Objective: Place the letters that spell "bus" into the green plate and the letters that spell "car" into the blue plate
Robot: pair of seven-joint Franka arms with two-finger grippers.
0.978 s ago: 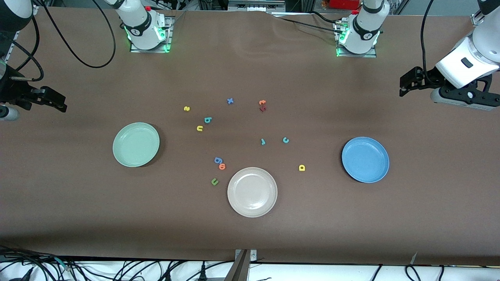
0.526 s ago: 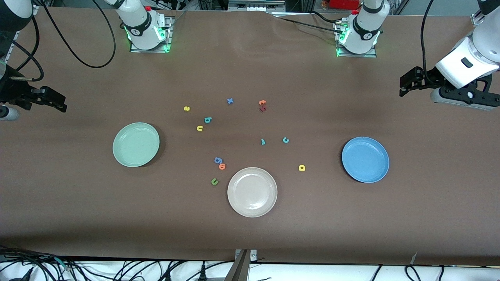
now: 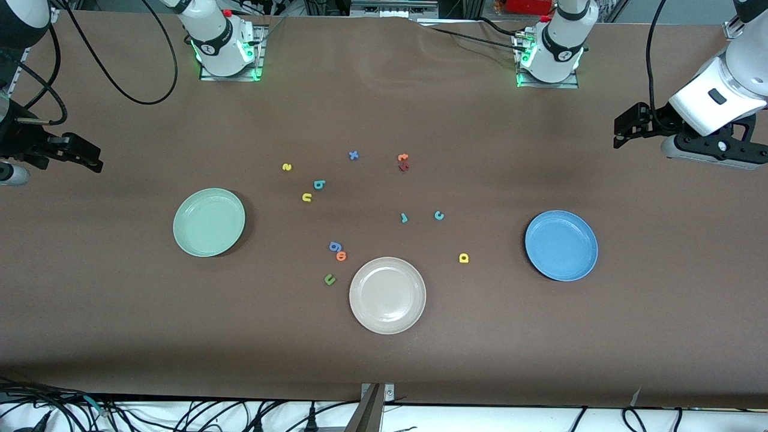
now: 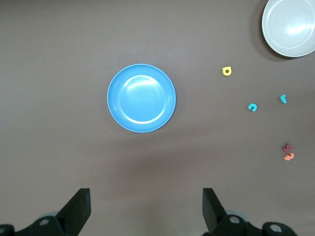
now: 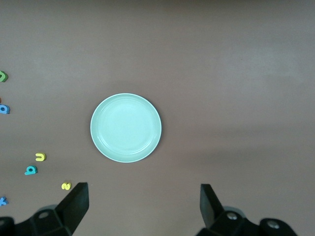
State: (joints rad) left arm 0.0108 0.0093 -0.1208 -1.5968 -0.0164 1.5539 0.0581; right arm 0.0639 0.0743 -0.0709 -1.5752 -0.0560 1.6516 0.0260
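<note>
The pale green plate [image 3: 209, 222] [image 5: 126, 128] lies toward the right arm's end, the blue plate [image 3: 561, 245] [image 4: 141, 98] toward the left arm's end. Between them lie the yellow "s" [image 3: 287, 167], teal "b" [image 3: 319, 185] and yellow "u" [image 3: 306, 197], and nearer the blue plate the teal "r" [image 3: 404, 218], teal "c" [image 3: 439, 215] and yellow "a" [image 3: 463, 258]. My right gripper [image 3: 95, 161] [image 5: 143, 201] hangs open over bare table at its end. The left gripper [image 3: 619, 135] [image 4: 146, 206] is open over bare table at its own end. Both hold nothing.
A beige-white plate [image 3: 387, 294] sits nearest the front camera, mid-table. Beside it lie a blue "g" [image 3: 335, 246], orange "o" [image 3: 341, 256] and green "u" [image 3: 329, 279]. A blue "x" [image 3: 353, 155] and orange and dark red letters [image 3: 403, 162] lie closer to the bases.
</note>
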